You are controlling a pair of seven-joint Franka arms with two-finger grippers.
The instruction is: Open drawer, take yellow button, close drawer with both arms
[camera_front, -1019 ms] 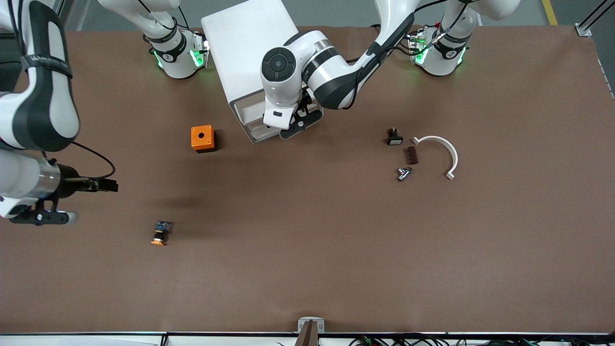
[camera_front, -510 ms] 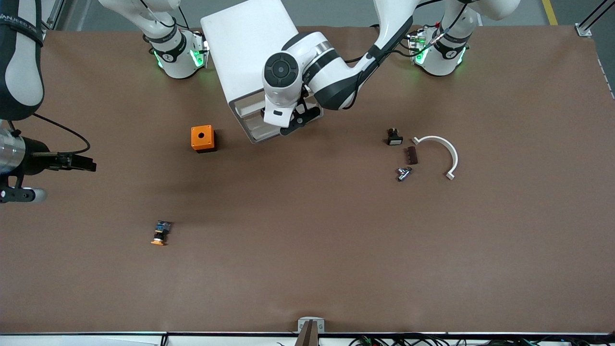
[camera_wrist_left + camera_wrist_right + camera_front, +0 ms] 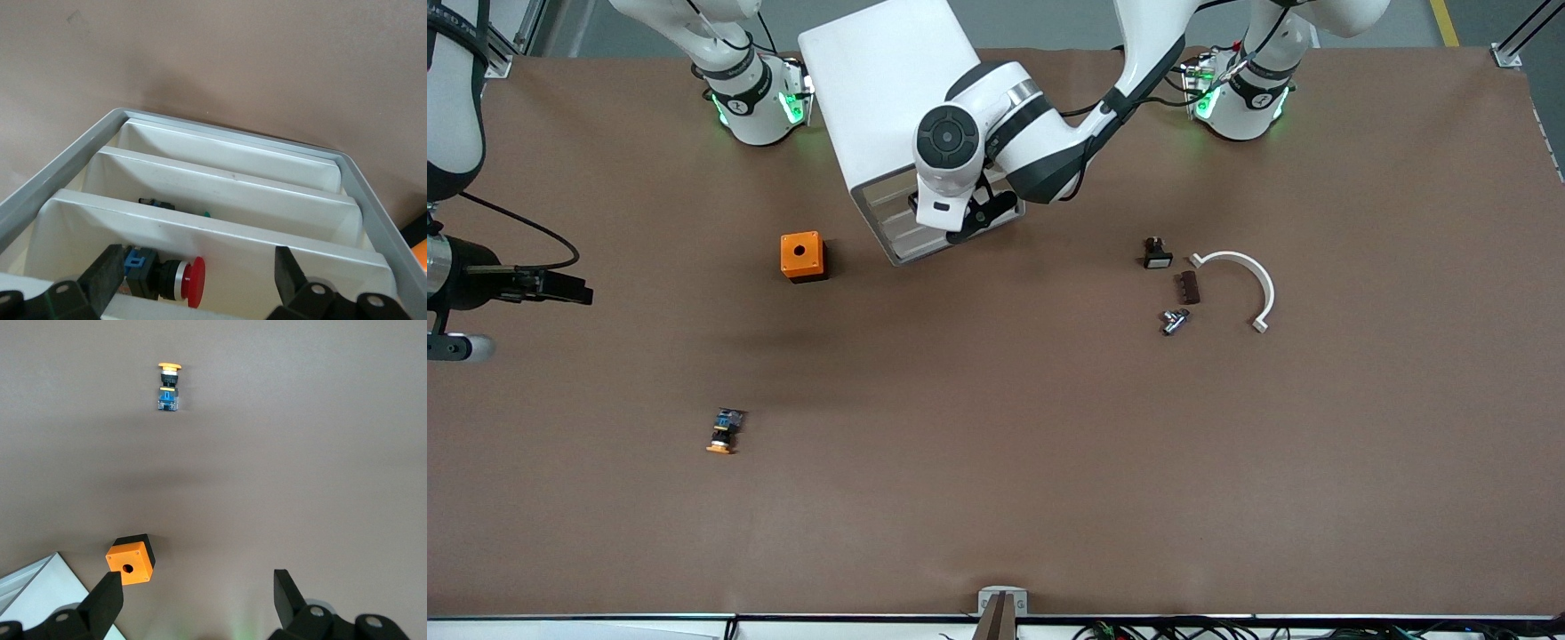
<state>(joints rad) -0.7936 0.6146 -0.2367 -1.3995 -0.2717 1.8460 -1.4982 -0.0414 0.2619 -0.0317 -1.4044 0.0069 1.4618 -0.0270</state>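
Observation:
The button (image 3: 724,430), with an orange cap, black body and blue-grey end, lies on the brown table near the right arm's end. It also shows in the right wrist view (image 3: 168,387). The white drawer cabinet (image 3: 880,89) stands between the arm bases. My left gripper (image 3: 971,222) is open at the cabinet's drawer front. In the left wrist view the left gripper (image 3: 197,267) straddles a drawer (image 3: 220,247) that holds a red-capped part (image 3: 170,280). My right gripper (image 3: 569,292) is open and empty, up over the table edge at the right arm's end; the right wrist view (image 3: 197,593) shows it too.
An orange cube with a hole (image 3: 801,256) sits beside the cabinet, toward the right arm's end. Toward the left arm's end lie a small black part with a white face (image 3: 1157,255), a brown piece (image 3: 1190,287), a metal fitting (image 3: 1174,320) and a white curved bracket (image 3: 1245,284).
My left gripper has moved toward the cabinet and the drawer has stayed where it was. My right gripper has drawn away from the button toward the table's end.

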